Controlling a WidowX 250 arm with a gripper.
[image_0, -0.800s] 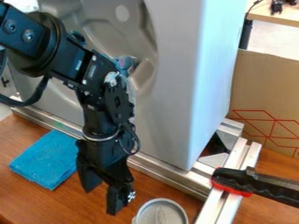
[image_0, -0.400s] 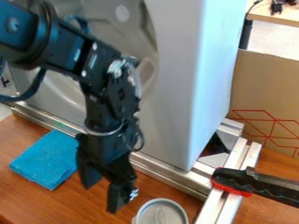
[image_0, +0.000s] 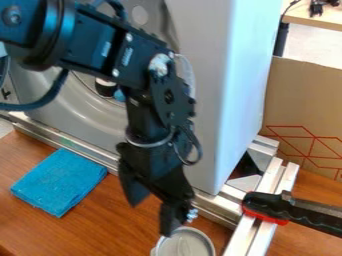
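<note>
The step in hand looks like an approach, with the pincer (image_0: 151, 219) spread and nothing seen between its fingers. Closest to it, on the camera's side and slightly to the view's right, is a round grey lidded container (image_0: 185, 245), partly cut off by the view's lower edge; one fingertip overlaps its rim, though whether they touch I cannot tell. The next move would seem to call for centring the pincer over the container and straddling its rim without knocking it. The container looks upright on the brown wood-grain tabletop (image_0: 107, 225), its matt top edged by a raised rim, with an oval shape in the middle. A little farther, to the view's left of the pincer, lies a folded blue cloth (image_0: 53, 182); behind the pincer runs a metal rail (image_0: 63, 142). To its right is a black-and-red tool handle (image_0: 267, 206), and beyond stand a grey moulded housing (image_0: 240, 75) and cardboard (image_0: 304, 95) with red lines.
</note>
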